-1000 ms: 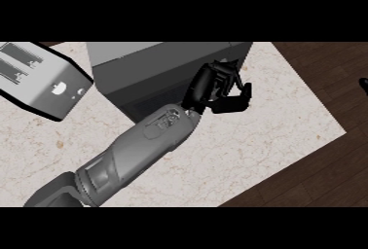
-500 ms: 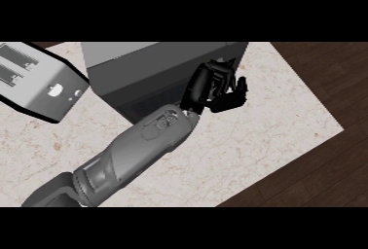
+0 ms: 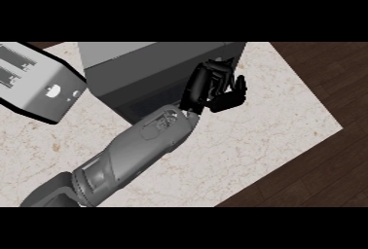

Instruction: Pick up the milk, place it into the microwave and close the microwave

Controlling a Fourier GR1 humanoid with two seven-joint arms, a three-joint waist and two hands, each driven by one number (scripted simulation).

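Looks like the closing step. Shows left hand against right front corner of dark grey boxy microwave, fingers relaxed and slightly bent, thumb splayed to the right, pinching nothing. No sight of the milk carton; presumably inside the microwave, can't confirm. Can't tell whether door sits fully shut. Next calls for pushing door flush, then drawing clear. No right hand in view. Cuts off silver slotted toaster at left edge of beige marble counter.
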